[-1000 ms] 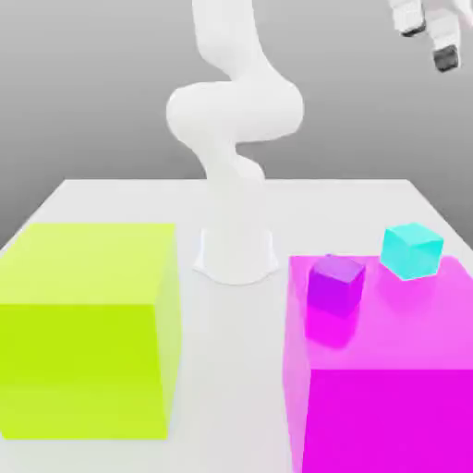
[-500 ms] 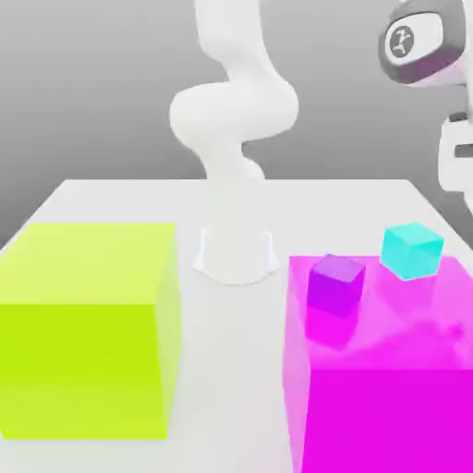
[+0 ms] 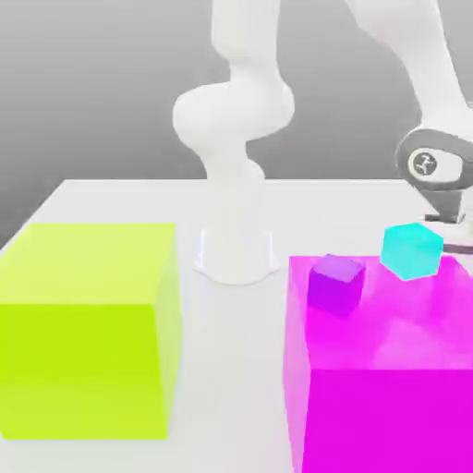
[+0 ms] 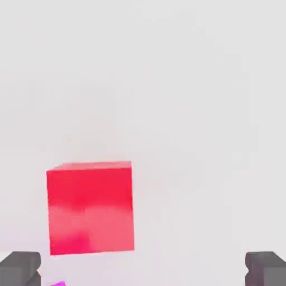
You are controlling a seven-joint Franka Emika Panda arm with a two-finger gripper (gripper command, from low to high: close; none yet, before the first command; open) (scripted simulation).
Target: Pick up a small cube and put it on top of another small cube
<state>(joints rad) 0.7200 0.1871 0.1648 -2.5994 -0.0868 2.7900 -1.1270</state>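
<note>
Lowered gripper [image 4: 143, 269], spread wide, holding nothing, small red cube [image 4: 91, 211] seemingly beneath, off-centre

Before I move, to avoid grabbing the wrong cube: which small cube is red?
The one in the hand view, on the pale surface; the cyan and purple cubes sit on the magenta block.

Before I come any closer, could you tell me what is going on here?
The robot's gripper is open and holds nothing. In the hand view, the red cube sits on the pale surface, not yet picked up. The cyan cube and the purple cube rest apart on the magenta block, so no cube is stacked on another.
</note>
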